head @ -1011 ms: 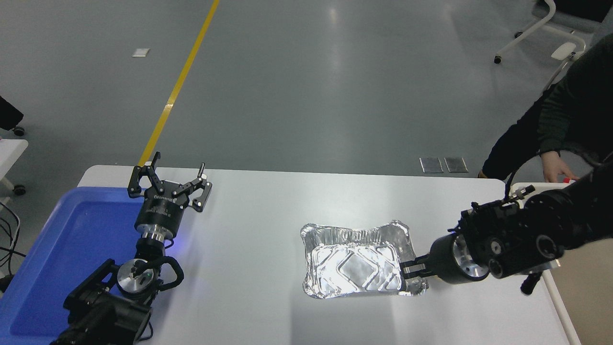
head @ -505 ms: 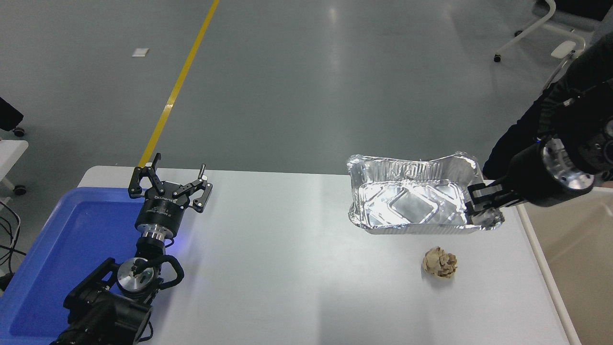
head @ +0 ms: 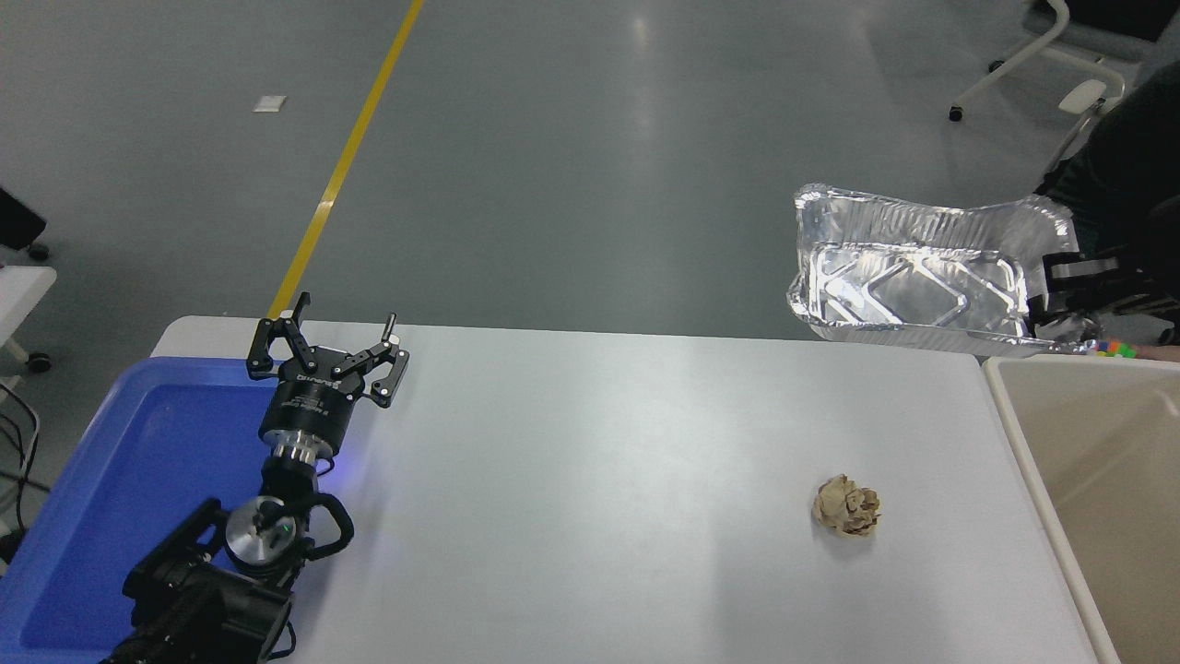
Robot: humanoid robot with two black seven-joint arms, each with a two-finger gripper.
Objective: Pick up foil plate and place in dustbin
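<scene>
Above the far right corner of the white tabletop [head: 590, 480], head view: the shiny silver rectangular foil plate [head: 917, 286], ribbed walls and dented rim, hangs clear of the surface, roughly level with its open side up. Right claw [head: 1060, 295] is clamped on the plate's right short rim; only the black fingers and part of the wrist show at the frame's right edge. Plate sits past the tabletop's far edge, and its right end is just beyond the far left corner of the large beige plastic dustbin [head: 1014, 406], whose rim and one deep wall show at the lower right.

Small crumpled tan paper ball [head: 846, 505] lies on the tabletop near the bin, well apart from the plate. Left claw [head: 327, 355] is parked at the lower left with fingers spread wide, beside the shallow blue plastic tray [head: 120, 480]. A person's dark sleeve shows at the top right.

Judgement: transport step, lift done, release not yet. To do it well: carry the plate rightward and toward the robot until most of it is over the bin mouth, not just the gripped end. Grip is on one thin rim, so foil may bend or sag; move smoothly. Let go only once centred and below rim height, or the plate may catch the rim.
</scene>
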